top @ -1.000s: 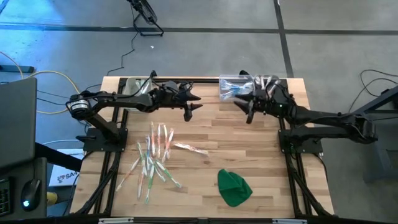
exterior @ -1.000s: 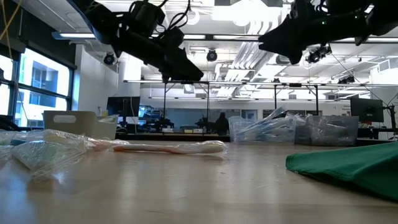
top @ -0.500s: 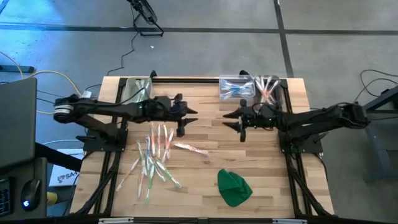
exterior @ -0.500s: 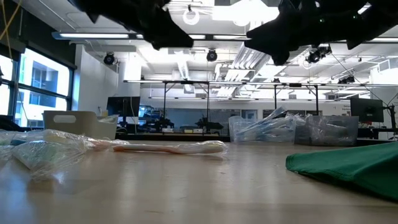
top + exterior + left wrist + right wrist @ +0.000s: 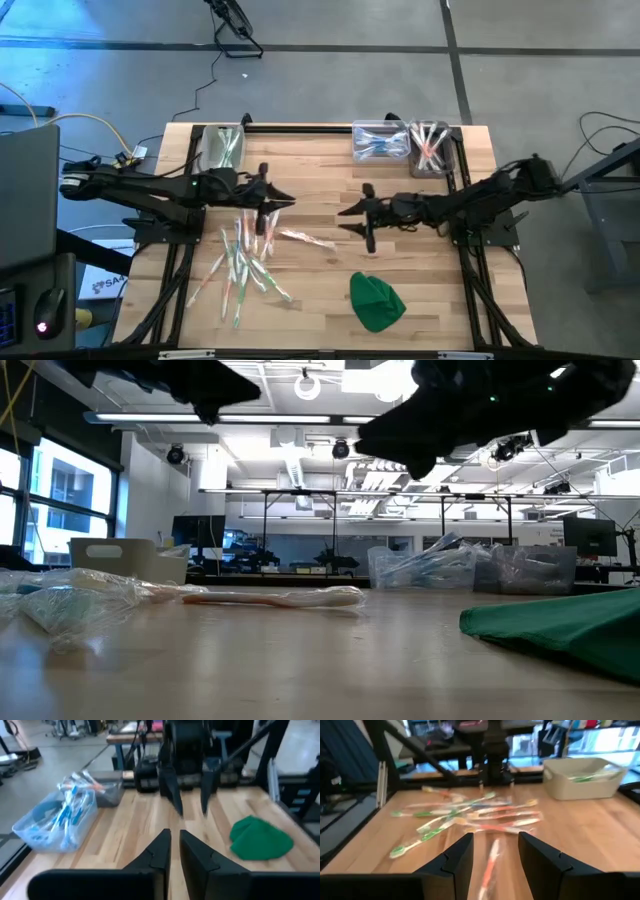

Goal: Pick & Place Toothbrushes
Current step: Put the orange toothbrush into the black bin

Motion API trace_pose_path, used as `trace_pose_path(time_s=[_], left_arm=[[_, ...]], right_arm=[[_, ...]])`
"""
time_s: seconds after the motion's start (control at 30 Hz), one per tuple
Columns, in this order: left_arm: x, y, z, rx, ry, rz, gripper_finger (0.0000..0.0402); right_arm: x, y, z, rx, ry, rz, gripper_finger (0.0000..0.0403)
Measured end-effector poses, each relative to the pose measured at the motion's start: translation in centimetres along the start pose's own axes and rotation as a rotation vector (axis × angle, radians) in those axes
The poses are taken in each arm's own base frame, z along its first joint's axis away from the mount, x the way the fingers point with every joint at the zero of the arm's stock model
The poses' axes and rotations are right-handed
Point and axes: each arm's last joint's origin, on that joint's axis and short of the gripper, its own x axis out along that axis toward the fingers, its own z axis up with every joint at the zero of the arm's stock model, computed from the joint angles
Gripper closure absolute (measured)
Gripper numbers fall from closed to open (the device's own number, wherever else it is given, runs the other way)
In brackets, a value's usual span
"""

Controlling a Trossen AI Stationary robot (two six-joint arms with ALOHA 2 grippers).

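Several toothbrushes (image 5: 245, 250) lie loose on the wooden table, left of centre, also seen in the right wrist view (image 5: 470, 812). One orange toothbrush (image 5: 305, 238) lies apart from them, toward the middle, flat on the wood (image 5: 491, 856). My left gripper (image 5: 285, 203) hovers over the heap's far edge, its fingers (image 5: 175, 842) drawn together to a thin slit with nothing between them. My right gripper (image 5: 345, 220) hangs open above the table's middle, facing the heap. From there the lone orange toothbrush shows between its fingers (image 5: 495, 845), untouched.
A pale bin (image 5: 220, 145) with green toothbrushes stands at the far left. Two clear bins (image 5: 380, 140) (image 5: 430, 145) with toothbrushes stand at the far right. A green cloth lump (image 5: 377, 300) lies near the front edge, right of centre. Bare wood stretches between the grippers.
My left gripper has drawn back from the far middle toward the table's left and near edges, above the heap, and has shut. My right gripper has swung from beside the clear bins toward the near edge and the heap, sinking, and has stayed open. The toothbrushes have not moved.
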Motion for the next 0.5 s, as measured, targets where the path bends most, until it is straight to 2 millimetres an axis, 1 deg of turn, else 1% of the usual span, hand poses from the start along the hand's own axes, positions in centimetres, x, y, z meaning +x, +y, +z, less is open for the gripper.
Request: trace_pose_path(time_s=[0.13,0.27,0.37,0.5], left_arm=[[-1.2,-0.2,0.5,-0.013,-0.045,-0.014,0.0373],[-2.4,-0.3,1.4,-0.016,-0.104,-0.026,0.0374],[-2.9,-0.3,1.7,-0.022,-0.120,-0.025,0.0374],[-3.0,-0.2,1.7,-0.023,-0.121,-0.021,0.0374]], right_arm=[[2.5,0.7,-0.4,-0.011,0.084,0.008,0.0254],[4.9,0.9,-1.3,-0.020,0.169,0.001,0.0254],[6.3,1.0,-2.5,-0.033,0.217,-0.002,0.0254],[7.8,1.0,-4.0,-0.043,0.265,-0.001,0.0254]])
